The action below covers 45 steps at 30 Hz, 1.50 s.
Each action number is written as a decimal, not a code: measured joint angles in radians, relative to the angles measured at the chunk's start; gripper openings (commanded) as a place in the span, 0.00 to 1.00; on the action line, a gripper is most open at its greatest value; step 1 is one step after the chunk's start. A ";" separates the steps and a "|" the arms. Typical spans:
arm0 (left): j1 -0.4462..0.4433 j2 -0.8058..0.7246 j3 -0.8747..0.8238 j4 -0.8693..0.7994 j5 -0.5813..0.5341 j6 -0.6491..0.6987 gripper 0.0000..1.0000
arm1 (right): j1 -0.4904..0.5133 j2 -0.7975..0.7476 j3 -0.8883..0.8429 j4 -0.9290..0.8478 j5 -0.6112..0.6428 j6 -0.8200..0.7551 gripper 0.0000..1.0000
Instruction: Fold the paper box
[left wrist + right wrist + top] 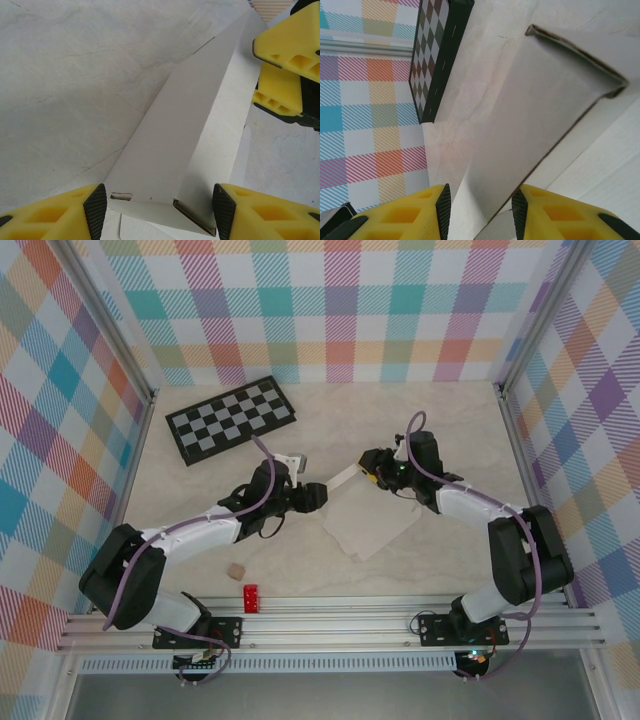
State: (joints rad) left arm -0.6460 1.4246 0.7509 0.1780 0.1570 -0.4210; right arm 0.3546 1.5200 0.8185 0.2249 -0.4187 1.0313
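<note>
Lying central on the table [455, 435] from above, the paper box [372, 527] has one long flap raised. Left wrist: the left gripper [160, 210] clamps that flap's folded end. Right wrist: the right gripper [481, 210] straddles it; grip unclear.

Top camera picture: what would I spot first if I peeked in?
In the middle of the table lies the paper box, a white sheet with one flap lifted up between the left gripper and the right gripper, which face each other. Behind them on the left lies a black-and-grey checkerboard. Bright plaid walls stand all around.
</note>
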 measured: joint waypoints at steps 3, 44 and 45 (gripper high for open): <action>0.000 0.000 0.000 -0.003 0.000 0.000 0.60 | 0.000 0.002 0.006 -0.009 0.012 0.004 0.35; 0.000 0.011 0.050 -0.082 -0.005 0.022 0.59 | -0.225 0.274 0.390 -0.482 -0.239 -0.631 0.49; 0.000 0.011 0.050 -0.082 -0.007 0.022 0.59 | -0.225 0.274 0.385 -0.473 -0.245 -0.633 0.49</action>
State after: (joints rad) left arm -0.6460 1.4357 0.8013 0.0959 0.1497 -0.3992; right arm 0.1295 1.7939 1.2034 -0.2481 -0.6636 0.3985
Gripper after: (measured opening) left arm 0.589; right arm 0.492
